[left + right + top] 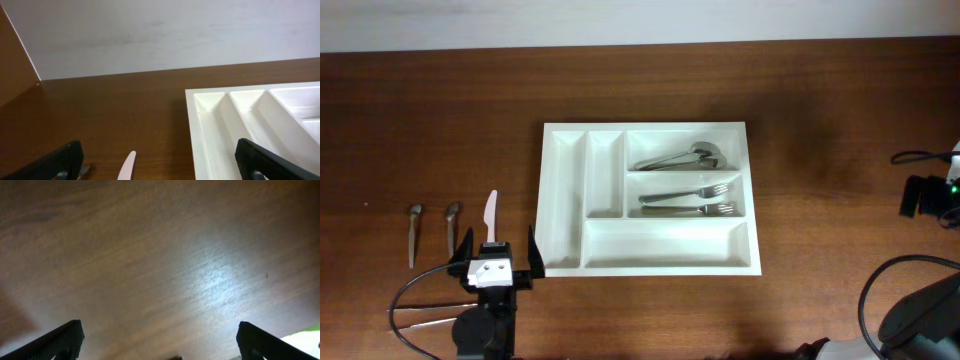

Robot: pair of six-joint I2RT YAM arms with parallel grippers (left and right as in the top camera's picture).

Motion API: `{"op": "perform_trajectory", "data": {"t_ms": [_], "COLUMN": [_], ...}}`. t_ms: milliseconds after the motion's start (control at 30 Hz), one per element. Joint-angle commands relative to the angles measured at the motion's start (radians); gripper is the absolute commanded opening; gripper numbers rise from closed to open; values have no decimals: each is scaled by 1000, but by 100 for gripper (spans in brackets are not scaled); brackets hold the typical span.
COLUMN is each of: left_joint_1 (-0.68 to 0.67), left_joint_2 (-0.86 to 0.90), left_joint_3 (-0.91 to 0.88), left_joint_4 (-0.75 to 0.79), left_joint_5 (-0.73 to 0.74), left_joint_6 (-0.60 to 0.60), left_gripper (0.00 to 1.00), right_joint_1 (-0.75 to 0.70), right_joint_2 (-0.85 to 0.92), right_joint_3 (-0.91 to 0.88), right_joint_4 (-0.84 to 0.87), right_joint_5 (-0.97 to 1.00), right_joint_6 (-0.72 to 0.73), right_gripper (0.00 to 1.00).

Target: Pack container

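Note:
The white cutlery tray (pixel 650 258) lies in the middle of the table; it also shows in the left wrist view (pixel 200 130). Its top right compartment holds spoons (pixel 680 157), the one below holds two forks (pixel 690 199). A knife (pixel 491 215) lies left of the tray; its tip shows in the left wrist view (pixel 127 167). My left gripper (pixel 498 255) is open, its fingers to either side of the knife's handle end, beside the tray's left wall. My right gripper (pixel 159 342) is open and empty over bare wood at the far right.
Two small spoons (pixel 415 232) (pixel 451 225) lie left of the knife. More cutlery (pixel 425 320) lies at the front left near my left arm's cable. My right arm (pixel 923 195) with its cables shows at the right edge. A wall runs along the table's far edge.

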Motion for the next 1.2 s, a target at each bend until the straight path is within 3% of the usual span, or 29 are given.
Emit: {"op": "perform_trajectory", "data": {"t_ms": [0, 700, 967, 1167], "left_joint_1": [5, 5, 8, 8], "left_joint_2": [-8, -8, -8, 33], "left_joint_3": [-2, -1, 8, 138], "left_joint_4": [-4, 41, 280, 47], "left_joint_5": [3, -9, -9, -37], "left_joint_6": [16, 16, 0, -11], "left_gripper": [99, 99, 99, 99], "right_joint_1": [1, 1, 1, 1], "right_joint_2": [-23, -23, -23, -23], "right_joint_3": [-2, -2, -2, -2], "right_joint_4": [9, 9, 9, 9], "right_joint_5": [-2, -2, -2, -2], "right_joint_6": [-6, -6, -6, -6], "right_gripper": [99, 99, 99, 99]}}
